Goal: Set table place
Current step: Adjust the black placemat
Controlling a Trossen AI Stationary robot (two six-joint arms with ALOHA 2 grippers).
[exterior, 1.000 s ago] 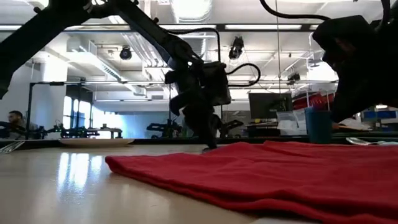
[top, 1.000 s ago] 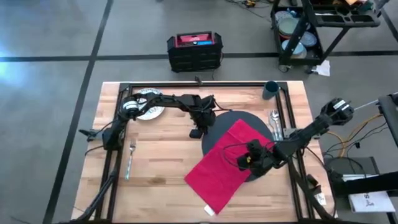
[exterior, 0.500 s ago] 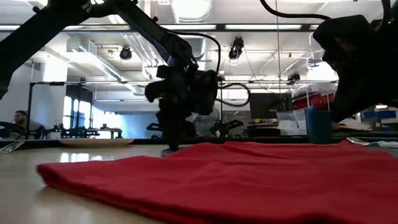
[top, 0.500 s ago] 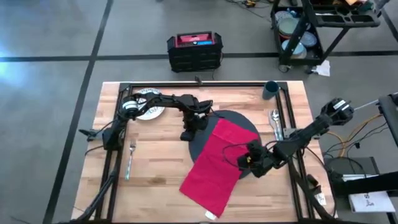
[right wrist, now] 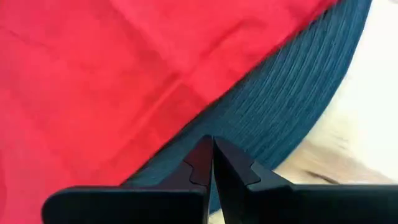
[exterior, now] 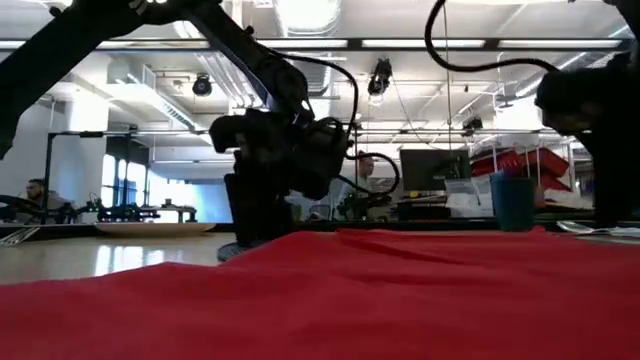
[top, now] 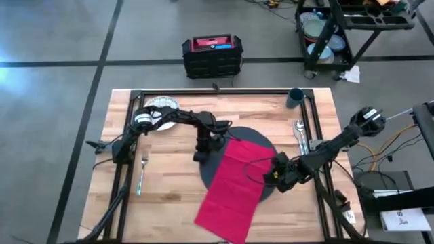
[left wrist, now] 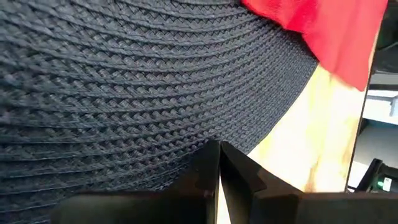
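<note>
I see the red napkin [top: 230, 186] draped slantwise over the woven dark mat [top: 215, 163] (mid-table [top: 169, 186]). Left tool [left wrist: 219, 177] and right tool [right wrist: 211, 165], both pressed together, are at the mat's opposite rims. Concrete floor [top: 54, 88] surrounds.

Even, bright overhead light in high view; soft, short shadows on table [top: 169, 183]. Low view backlit: ceiling strips and windows glare, arms read as silhouettes, pale sheen on tabletop, near napkin [exterior: 330, 300] blurred. Wrist views close: mat [left wrist: 124, 93] weave sharp, fingers dark.
</note>
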